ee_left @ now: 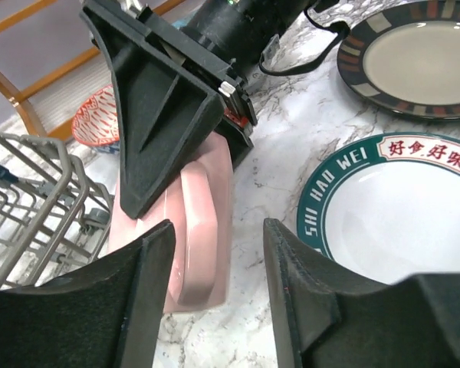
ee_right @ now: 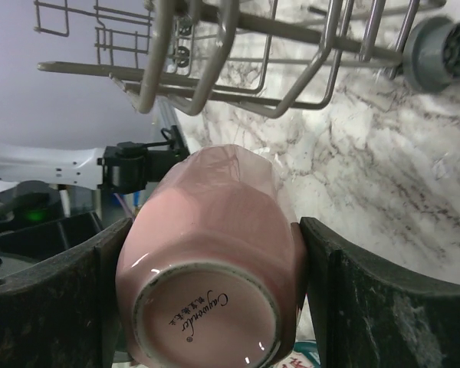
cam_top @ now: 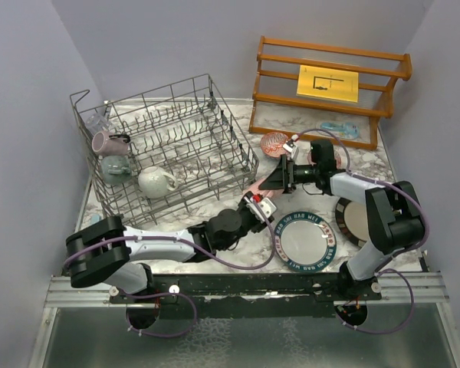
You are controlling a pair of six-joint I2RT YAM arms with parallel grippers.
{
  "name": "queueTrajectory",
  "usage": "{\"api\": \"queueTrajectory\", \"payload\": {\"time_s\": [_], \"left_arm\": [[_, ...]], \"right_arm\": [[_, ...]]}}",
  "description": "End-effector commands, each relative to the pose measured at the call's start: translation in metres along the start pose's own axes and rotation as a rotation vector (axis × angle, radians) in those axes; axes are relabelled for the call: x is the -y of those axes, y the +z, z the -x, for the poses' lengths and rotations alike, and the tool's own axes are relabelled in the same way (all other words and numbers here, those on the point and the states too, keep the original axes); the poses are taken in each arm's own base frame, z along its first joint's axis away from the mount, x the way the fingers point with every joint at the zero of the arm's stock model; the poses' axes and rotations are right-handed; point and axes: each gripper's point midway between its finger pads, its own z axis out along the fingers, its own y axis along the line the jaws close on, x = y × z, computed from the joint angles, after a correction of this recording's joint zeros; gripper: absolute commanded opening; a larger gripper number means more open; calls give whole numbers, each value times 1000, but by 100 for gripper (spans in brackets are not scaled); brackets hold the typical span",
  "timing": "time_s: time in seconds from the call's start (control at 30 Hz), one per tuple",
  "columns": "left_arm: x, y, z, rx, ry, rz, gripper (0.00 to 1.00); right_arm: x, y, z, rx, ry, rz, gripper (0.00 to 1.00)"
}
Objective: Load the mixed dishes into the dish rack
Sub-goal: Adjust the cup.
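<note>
Faceted pink mug (ee_right: pixel 215 253) on its side, beside grey dish rack (cam_top: pixel 192 153)

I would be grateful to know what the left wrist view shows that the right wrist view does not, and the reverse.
Only the left wrist view: the dark-rimmed beige plate, a red-patterned bowl and the wooden shelf. Only the right wrist view: the stamped base of the pink mug and a grey rack wheel. Both: the pink mug, the blue-rimmed lettered plate, the wire dish rack and the marbled tabletop.
</note>
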Motion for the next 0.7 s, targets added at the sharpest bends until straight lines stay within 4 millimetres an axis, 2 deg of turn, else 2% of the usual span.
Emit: {"api": "queueTrajectory", "payload": {"time_s": [0.0,0.03,0.17,0.33,0.43,0.53,0.67], "left_arm": [[-3,-13,16,-6,-137,11,57],[-4,-16,19,-5,-162,6,62],[-6,-35,36,-1,-264,-24,71],[-17,-50,49,-39,-410,-36,76],[-15,-51,54,-74,-474,-92,76],[-11,-48,50,-108,-475,-141,77],[-21,-40,34,-151,-532,-170,77]], "right_arm": [[-15,-6,21,40,-211,-28,12],[-15,-6,24,44,-238,-41,10],[-13,-11,33,59,-352,-105,9],[-14,-14,37,59,-431,-138,9],[-15,-13,38,40,-446,-134,8],[-16,-12,36,17,-460,-125,8],[-17,-10,34,5,-486,-126,8]]}}
